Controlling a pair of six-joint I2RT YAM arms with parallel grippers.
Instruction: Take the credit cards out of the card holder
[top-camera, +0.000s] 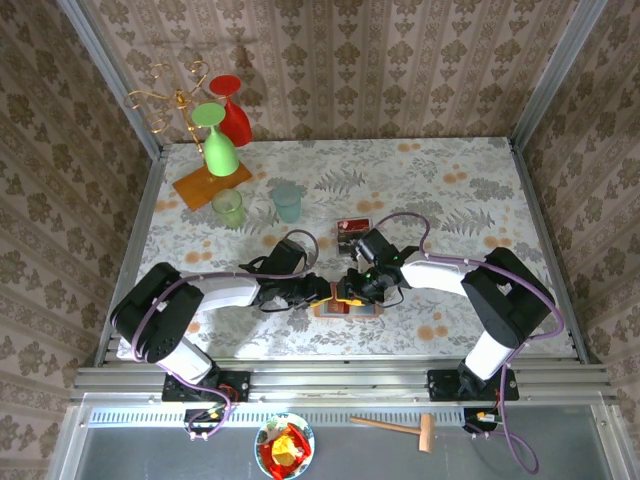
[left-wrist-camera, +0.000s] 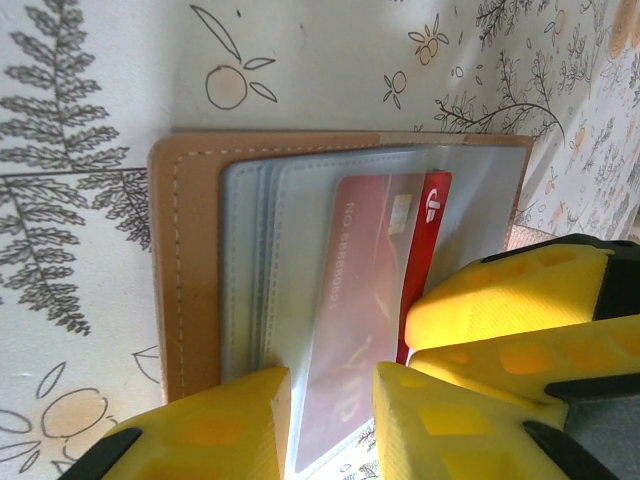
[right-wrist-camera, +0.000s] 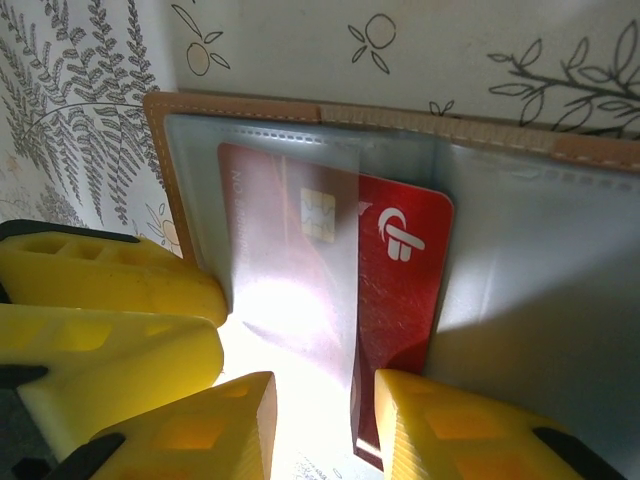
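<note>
The card holder (top-camera: 350, 308) lies open on the table near the front, its tan edge (left-wrist-camera: 190, 260) (right-wrist-camera: 250, 110) framing clear grey sleeves. A red credit card (right-wrist-camera: 400, 270) (left-wrist-camera: 425, 230) sticks about halfway out of one sleeve. My left gripper (top-camera: 325, 292) (left-wrist-camera: 332, 400) stands partly open over that sleeve from the left, fingers resting on it. My right gripper (top-camera: 352, 290) (right-wrist-camera: 325, 410) faces it, jaws also apart, one fingertip (right-wrist-camera: 430, 420) on the card's bare end. Another dark card with a red band (top-camera: 353, 231) lies flat just behind the holder.
At the back left stands a gold glass rack on an orange base (top-camera: 212, 187) with a green glass (top-camera: 218, 140) and a red one (top-camera: 232, 115). Two small cups (top-camera: 229, 207) (top-camera: 287, 201) sit beside it. A mallet (top-camera: 400, 425) and a bowl (top-camera: 285, 448) lie below the front rail.
</note>
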